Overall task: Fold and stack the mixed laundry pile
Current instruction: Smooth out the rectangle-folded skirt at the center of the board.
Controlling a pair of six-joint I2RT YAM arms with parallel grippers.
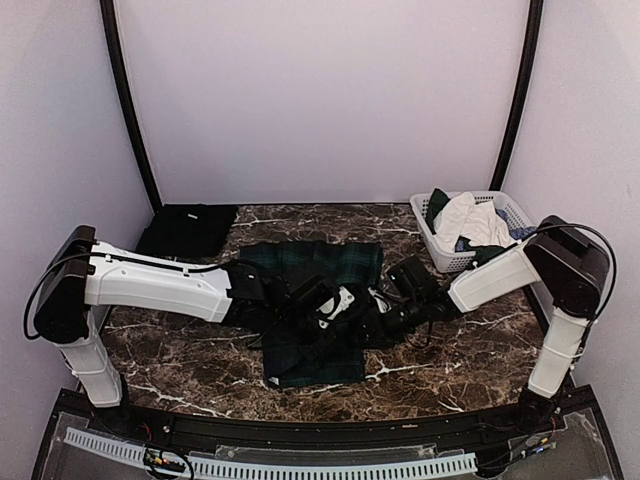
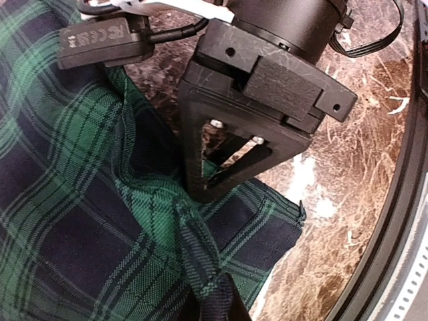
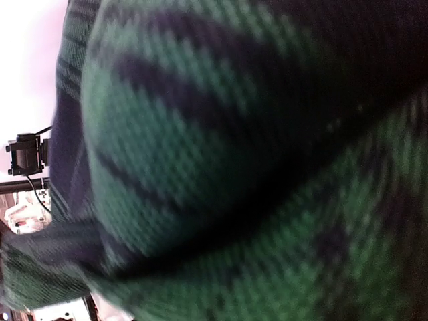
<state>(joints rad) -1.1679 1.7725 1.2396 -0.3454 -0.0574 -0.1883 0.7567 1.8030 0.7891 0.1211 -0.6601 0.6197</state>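
Clamped shut with the left pincer (image 2: 215, 302) on a raised ridge of the tartan skirt (image 2: 80, 221), close to one of its corners. Still partly open with the right pincer (image 2: 202, 192): tips apart at a fold at the skirt's edge, just beside the left grip. From the right wrist, nothing but tartan weave pressed close against the lens, so no further check on that pincer from there.

Outward from the two pincers, spread unevenly over the middle of the marble surface (image 1: 170, 345), with both arms reaching in over it from either side. No telling from above, under the arms, whether any fold is already laid in.

Beyond the skirt's far left corner, well apart from it: a black cloth piece (image 1: 187, 230), flat and squared, probably folded and set down as the start of a stack. Off the skirt's far right corner: a white slatted basket (image 1: 450, 262) holding a white garment (image 1: 470, 220), a bluish item (image 1: 520, 232) and a dark green piece (image 1: 437, 208), all crumpled.

Judged early in the task: one piece apparently done, the skirt just taken up, several garments not yet out of the basket, nothing stacked on anything.
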